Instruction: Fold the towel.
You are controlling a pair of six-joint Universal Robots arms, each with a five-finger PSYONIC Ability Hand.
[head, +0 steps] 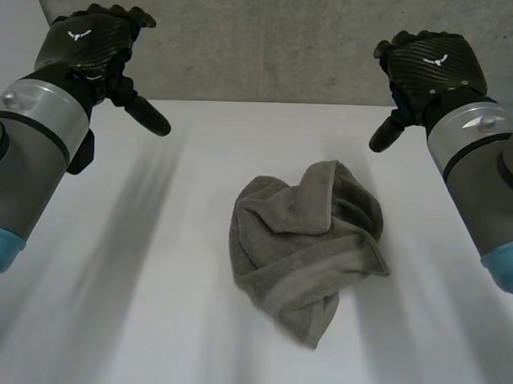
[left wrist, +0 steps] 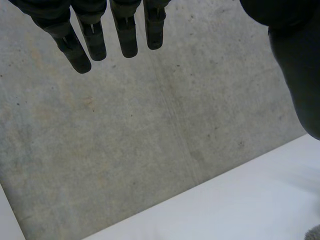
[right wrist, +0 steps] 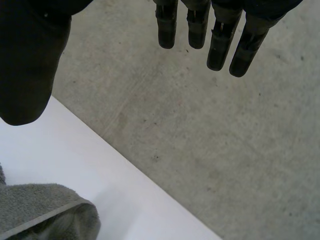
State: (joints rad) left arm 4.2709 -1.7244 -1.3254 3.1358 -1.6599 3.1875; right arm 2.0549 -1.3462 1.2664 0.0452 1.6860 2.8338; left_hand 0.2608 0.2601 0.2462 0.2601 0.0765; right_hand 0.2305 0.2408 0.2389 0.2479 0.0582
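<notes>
A grey towel (head: pixel 307 243) lies crumpled in a heap near the middle of the white table (head: pixel 151 306), with a paler band along one fold. My left hand (head: pixel 91 45) hovers high above the table's far left, fingers (left wrist: pixel 85 42) straight and thumb apart, holding nothing. My right hand (head: pixel 429 67) hovers above the far right in the same way, its fingers (right wrist: pixel 220 40) straight and empty. Both hands are well clear of the towel. A corner of the towel (right wrist: pixel 45 212) lies below the right hand's thumb.
A grey concrete wall (head: pixel 270 41) stands behind the table's far edge. The table's far edge (left wrist: pixel 210 200) runs below the left hand.
</notes>
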